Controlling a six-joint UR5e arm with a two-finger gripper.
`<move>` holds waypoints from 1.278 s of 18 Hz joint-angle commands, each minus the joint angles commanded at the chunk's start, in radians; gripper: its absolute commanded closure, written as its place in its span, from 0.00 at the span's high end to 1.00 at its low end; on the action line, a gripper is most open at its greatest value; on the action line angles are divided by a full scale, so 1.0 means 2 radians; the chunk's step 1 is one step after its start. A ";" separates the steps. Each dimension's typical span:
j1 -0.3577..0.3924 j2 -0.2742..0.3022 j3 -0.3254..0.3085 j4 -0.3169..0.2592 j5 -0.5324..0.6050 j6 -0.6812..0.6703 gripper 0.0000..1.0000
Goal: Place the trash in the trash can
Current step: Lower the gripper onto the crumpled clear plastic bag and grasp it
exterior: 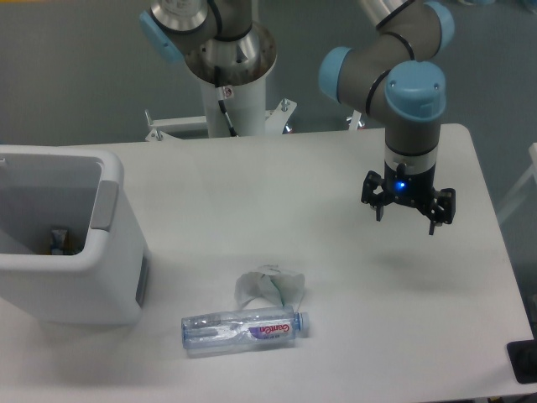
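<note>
A clear plastic bottle point(245, 330) with a purple-red label and blue cap lies on its side near the table's front edge. Just behind it rests a crumpled pale wrapper point(270, 288), touching or nearly touching the bottle. The large white trash can point(63, 243) with a grey panel on its right rim stands at the left; something small shows at its bottom. My gripper point(408, 217) hangs over the right part of the table, well right of and behind the trash, fingers spread open and holding nothing.
The arm's white base column point(235, 92) rises at the back centre with metal brackets at its foot. A dark object point(524, 361) sits at the table's front right corner. The table's right edge runs close to the gripper.
</note>
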 joint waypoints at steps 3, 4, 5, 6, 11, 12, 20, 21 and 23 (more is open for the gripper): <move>-0.008 0.001 -0.002 0.002 -0.003 0.002 1.00; -0.011 0.001 -0.007 0.004 -0.008 0.002 1.00; -0.017 0.001 -0.009 0.005 -0.015 0.002 1.00; -0.024 -0.001 -0.013 0.009 -0.024 0.002 1.00; -0.070 -0.001 -0.045 0.046 -0.026 -0.009 1.00; -0.096 -0.009 -0.044 0.046 -0.027 -0.011 1.00; -0.151 -0.057 -0.036 0.047 -0.028 -0.028 1.00; -0.158 -0.061 -0.039 0.046 -0.028 -0.034 1.00; -0.169 -0.062 -0.045 0.046 -0.028 -0.036 1.00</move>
